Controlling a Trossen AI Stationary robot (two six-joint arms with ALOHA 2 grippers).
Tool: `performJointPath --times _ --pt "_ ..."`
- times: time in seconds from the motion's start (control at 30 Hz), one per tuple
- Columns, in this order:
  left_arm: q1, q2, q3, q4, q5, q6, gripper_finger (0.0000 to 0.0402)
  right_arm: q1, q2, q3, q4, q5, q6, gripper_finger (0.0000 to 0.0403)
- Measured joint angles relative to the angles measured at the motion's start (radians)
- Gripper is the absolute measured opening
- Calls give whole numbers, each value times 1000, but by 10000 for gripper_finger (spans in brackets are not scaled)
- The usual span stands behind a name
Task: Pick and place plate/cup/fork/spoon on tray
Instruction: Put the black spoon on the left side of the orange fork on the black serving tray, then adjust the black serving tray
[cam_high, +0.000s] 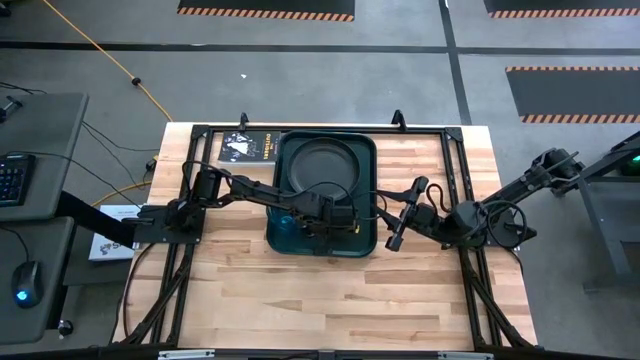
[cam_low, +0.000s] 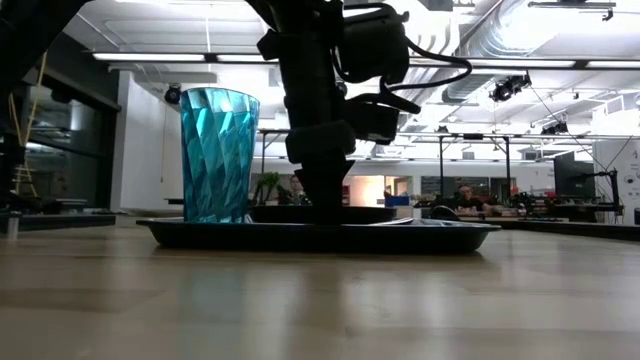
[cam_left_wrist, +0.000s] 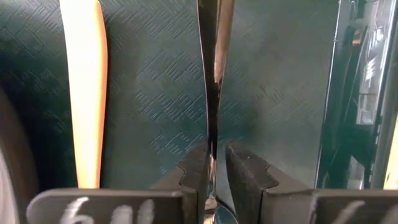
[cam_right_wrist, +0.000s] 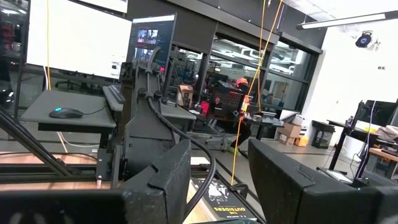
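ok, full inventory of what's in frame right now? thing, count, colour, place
tray: 1, dark green, table's far middle
plate: 1, dark grey, far half of tray
cup: 1, translucent teal, upright on tray's near left corner
fork: 1, orange handle, flat on tray floor
spoon: 1, silver, over tray floor, pinched between left fingers
book: 1, black, left of tray
table: 1, light wood
left gripper: low over tray, shut on spoon
right gripper: open, right of tray, holding nothing
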Motion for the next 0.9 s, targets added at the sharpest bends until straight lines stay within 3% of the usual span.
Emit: performJointPath --times 0.9 --pt "0 0 1 -7 0 -7 138 0 0 0 0 0 0 154"
